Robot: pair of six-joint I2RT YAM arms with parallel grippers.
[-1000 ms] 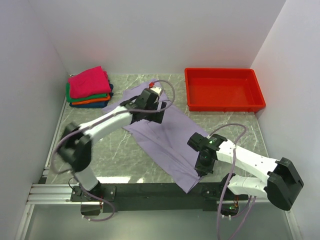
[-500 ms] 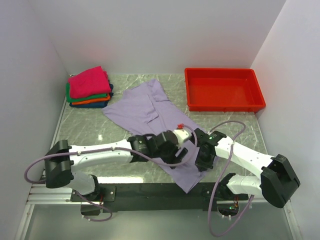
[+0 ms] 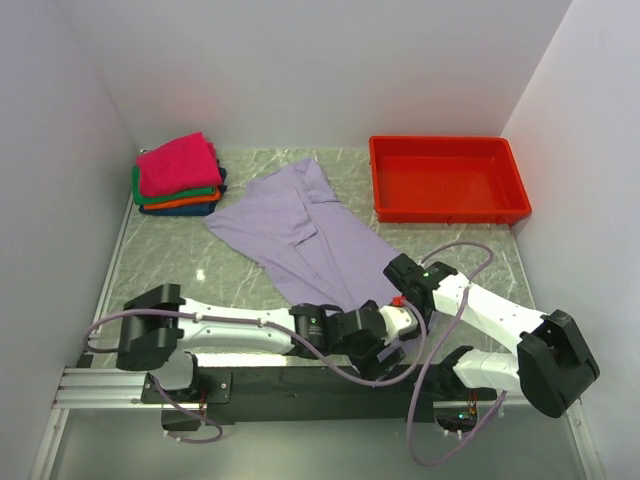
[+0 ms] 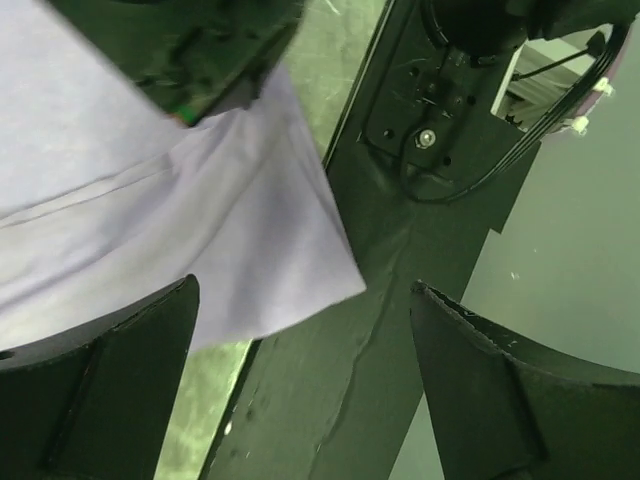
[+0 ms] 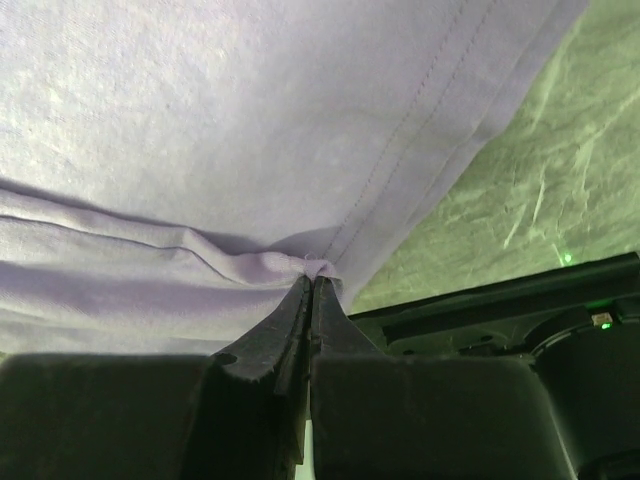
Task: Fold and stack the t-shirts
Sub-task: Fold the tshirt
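Observation:
The pale lavender t-shirt (image 3: 310,235) lies spread flat, running diagonally from mid-table to the near edge. My right gripper (image 3: 408,305) is shut on a small pinch of its hem near the near right corner, which shows in the right wrist view (image 5: 312,272). My left gripper (image 3: 385,350) is open wide and empty, hovering over the shirt's near corner (image 4: 200,250) and the black base rail (image 4: 380,330). The folded t-shirts (image 3: 178,170) are stacked at the far left, magenta on top, then green, orange and dark blue.
A red plastic tray (image 3: 447,210) stands at the far right. White walls close in the left, back and right sides. The black rail (image 3: 300,380) with both arm bases runs along the near edge.
My left arm has swept from the shirt's far end down to its near corner by the rail. My right gripper has stayed on the near hem, shifting slightly.

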